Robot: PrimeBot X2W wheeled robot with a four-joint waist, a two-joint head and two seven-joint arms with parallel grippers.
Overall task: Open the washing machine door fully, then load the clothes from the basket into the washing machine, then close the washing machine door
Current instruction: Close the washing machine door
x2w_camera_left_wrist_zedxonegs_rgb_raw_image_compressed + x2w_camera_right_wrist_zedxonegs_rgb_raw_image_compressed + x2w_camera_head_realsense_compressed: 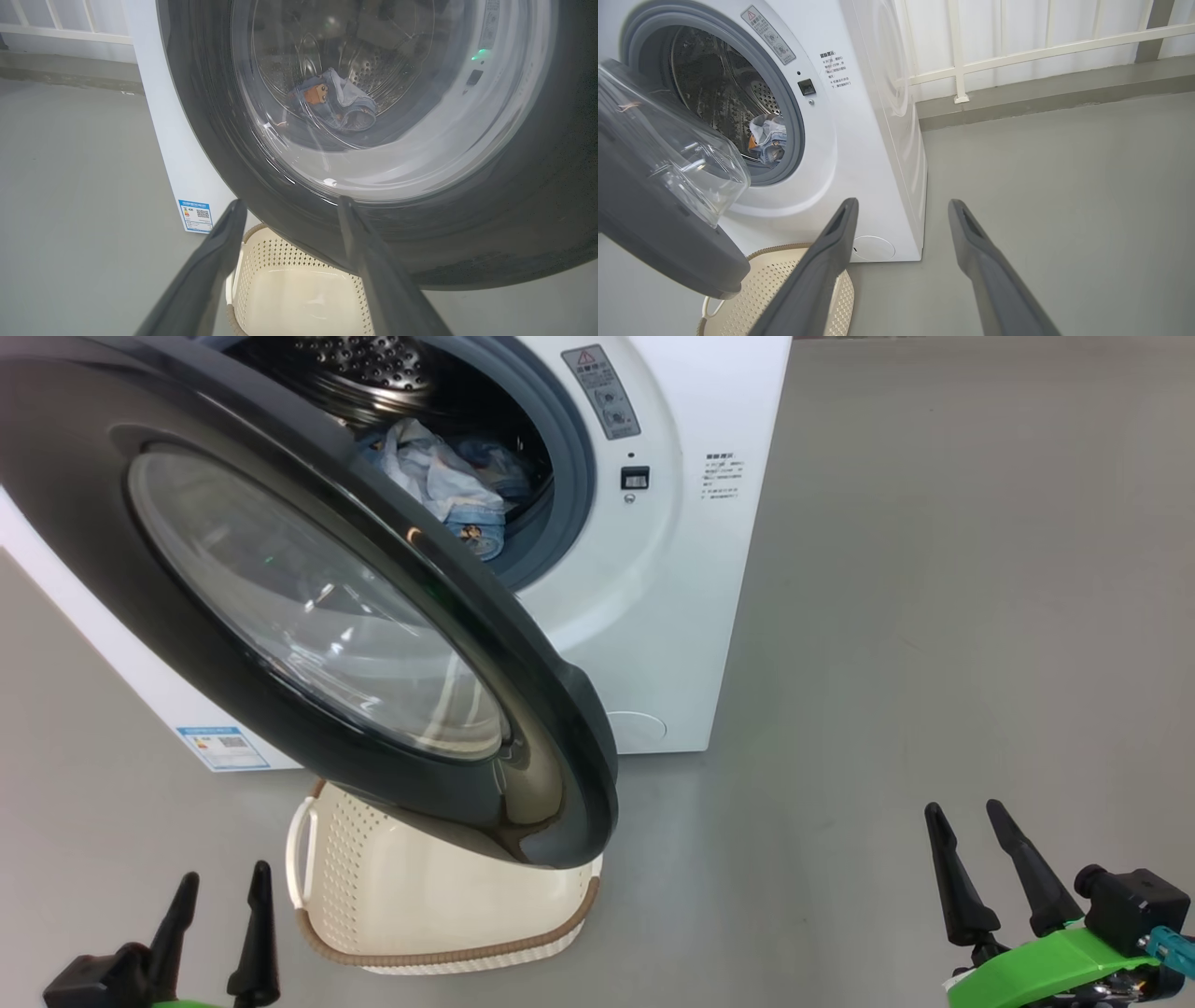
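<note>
- Washing machine door (308, 607): you've got it part-way open. Its free edge is swung out from the washing machine (691, 569) front toward you, w/ the black ring + bulging clear glass facing your head cam.
- The door's lower edge hangs out in front of the machine, over the back part of the basket (448, 957).
- Clothes (448, 485): inside the machine, piled low in the steel drum (373, 369) just behind the blue-grey gasket (574, 457). You can see a denim piece w/ an orange patch + a white/pale piece. Your left wrist cam sees them thru the door glass.
- Basket: on the floor (934, 616) right in front of the machine, below its opening and partly under the door. Its bare cream bottom shows in the left wrist cam.
- Left gripper (226, 875): in front of the machine, on the near side of the basket. Fingers are spread apart w/ nothing btw them, aimed at the door's outer face and apart from it.
- Right gripper (963, 805): out in front of the machine & off past its right corner, over the floor. Fingers are released, wide apart, grasping nothing.
- Blue label sticker (224, 747): low on the machine's white body, left of the basket.
- Warning sticker (602, 392) + small dark latch slot (635, 478): on the machine front, right of the opening.
- White railing (1017, 56): behind the machine along the wall, per the right wrist cam.
</note>
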